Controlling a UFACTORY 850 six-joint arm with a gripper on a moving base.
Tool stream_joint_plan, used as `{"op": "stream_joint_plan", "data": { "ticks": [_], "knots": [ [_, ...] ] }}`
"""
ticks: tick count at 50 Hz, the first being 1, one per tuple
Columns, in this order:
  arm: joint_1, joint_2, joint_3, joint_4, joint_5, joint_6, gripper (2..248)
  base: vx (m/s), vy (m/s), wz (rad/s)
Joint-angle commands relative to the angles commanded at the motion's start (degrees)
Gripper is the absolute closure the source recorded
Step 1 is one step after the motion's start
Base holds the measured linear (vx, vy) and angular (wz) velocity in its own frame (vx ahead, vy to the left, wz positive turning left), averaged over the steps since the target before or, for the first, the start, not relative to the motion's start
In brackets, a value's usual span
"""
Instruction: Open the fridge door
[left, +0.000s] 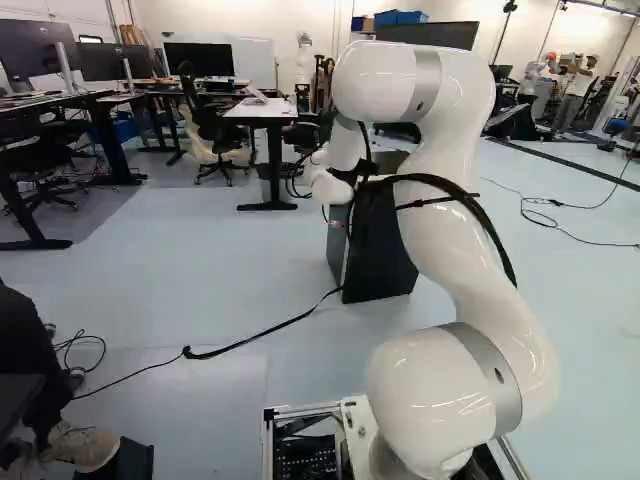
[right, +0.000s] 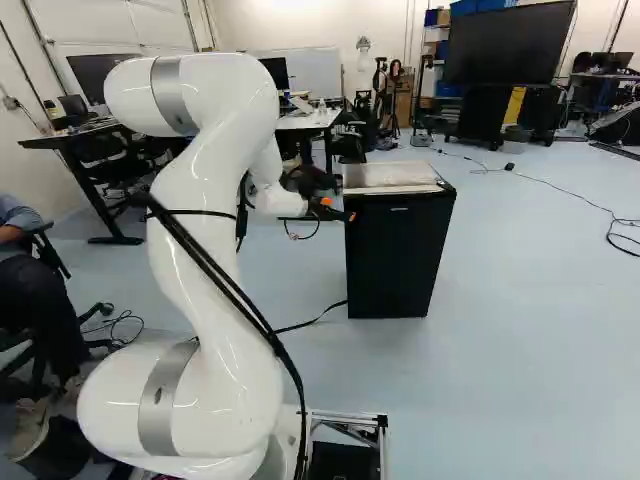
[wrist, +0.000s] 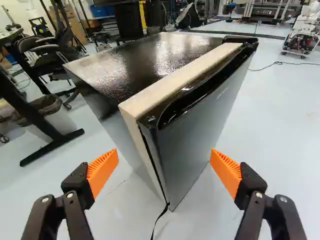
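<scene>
Pale floor (right: 530, 320) | 1 black fridge (right: 395, 260) on it | white desk (left: 262, 112) beyond | gripper (right: 338, 209) jaws wide

Bright, diffuse light leaves speckled glare on the fridge top (wrist: 159, 59).

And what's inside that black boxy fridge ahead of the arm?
Nothing of the inside shows: the flat black front door of the black boxy fridge is closed and hides whatever it holds.

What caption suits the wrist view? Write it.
Open two-finger gripper, orange pads apart, facing a corner of the black mini fridge.
</scene>
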Motion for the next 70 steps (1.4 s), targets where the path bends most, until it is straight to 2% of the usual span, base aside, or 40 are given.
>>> {"op": "stream_joint_plan", "data": {
  "ticks": [70],
  "knots": [
    [-2.76,-1.79,-2.68,2.65,0.0,0.0,3,0.0,0.0,0.0]
  ]
}}
